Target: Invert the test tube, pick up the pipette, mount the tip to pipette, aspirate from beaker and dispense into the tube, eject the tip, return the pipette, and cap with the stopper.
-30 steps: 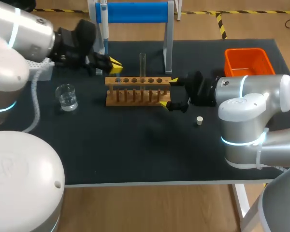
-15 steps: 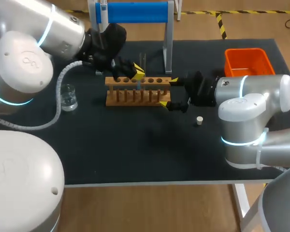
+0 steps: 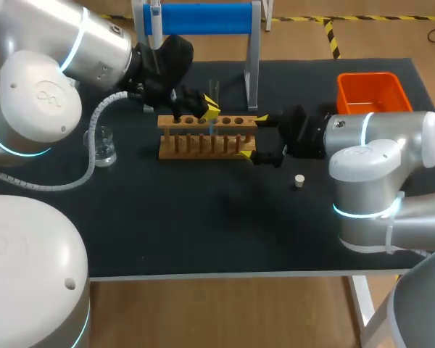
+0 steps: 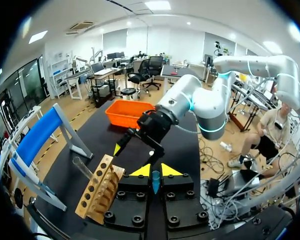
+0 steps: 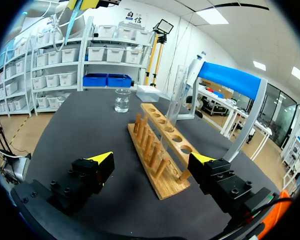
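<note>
In the head view my left arm comes in from the upper left of the frame, and the left gripper (image 3: pixel 206 110) hangs over the middle of the wooden rack (image 3: pixel 206 138), just left of the clear test tube (image 3: pixel 214 90), which stands upright in one of the rack's holes. My right gripper (image 3: pixel 254 138) is at the rack's right end, its fingers spread wide with one yellow tip behind the rack and one in front of it. The beaker (image 3: pixel 103 145) stands on the table (image 3: pixel 203 225) left of the rack, the stopper (image 3: pixel 299 180) lies right of centre, the orange bin (image 3: pixel 370 93) sits at the upper right, and the pipette (image 3: pixel 156 22) hangs on the blue stand (image 3: pixel 203 18) at the top. In the left wrist view the left gripper (image 4: pixel 155 171) has its fingers drawn close together, with a small blue piece (image 4: pixel 155 182) in the slit between them. The rack (image 4: pixel 100 187) and the test tube (image 4: pixel 84 169) lie beside the fingers, not between them. In the right wrist view the right gripper (image 5: pixel 152 160) is wide open. The near end of the rack (image 5: pixel 160 150) lies between its fingers, the test tube (image 5: pixel 176 95) rises further along the rack, and the beaker (image 5: pixel 122 100) stands beyond the far end.
</note>
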Robot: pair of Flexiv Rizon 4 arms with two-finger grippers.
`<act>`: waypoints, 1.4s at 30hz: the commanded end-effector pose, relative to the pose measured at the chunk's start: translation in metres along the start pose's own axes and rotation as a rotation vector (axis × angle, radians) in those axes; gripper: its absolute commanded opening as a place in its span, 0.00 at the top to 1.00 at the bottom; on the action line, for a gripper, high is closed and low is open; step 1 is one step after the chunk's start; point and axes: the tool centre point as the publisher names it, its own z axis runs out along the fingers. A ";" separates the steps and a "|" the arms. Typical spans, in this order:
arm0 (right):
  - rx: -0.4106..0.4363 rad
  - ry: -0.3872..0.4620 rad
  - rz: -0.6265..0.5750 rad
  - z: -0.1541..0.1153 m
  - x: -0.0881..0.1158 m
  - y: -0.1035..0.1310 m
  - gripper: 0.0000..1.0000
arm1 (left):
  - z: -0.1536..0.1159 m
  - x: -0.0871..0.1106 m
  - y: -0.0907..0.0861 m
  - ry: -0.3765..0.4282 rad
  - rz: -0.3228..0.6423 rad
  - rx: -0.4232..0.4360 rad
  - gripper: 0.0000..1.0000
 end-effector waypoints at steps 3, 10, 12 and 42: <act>-0.076 0.017 -0.008 -0.059 0.009 -0.001 0.00 | -0.001 0.000 0.000 0.002 -0.001 -0.003 1.00; -0.210 0.123 0.003 -0.109 0.024 0.005 0.00 | -0.001 0.000 0.000 0.002 -0.001 -0.003 1.00; -0.244 0.155 0.000 -0.120 0.030 0.008 0.00 | -0.001 0.000 0.000 0.002 -0.001 -0.003 1.00; -0.412 0.444 0.082 -0.141 0.088 0.076 0.00 | -0.001 0.000 0.000 0.002 -0.001 -0.003 1.00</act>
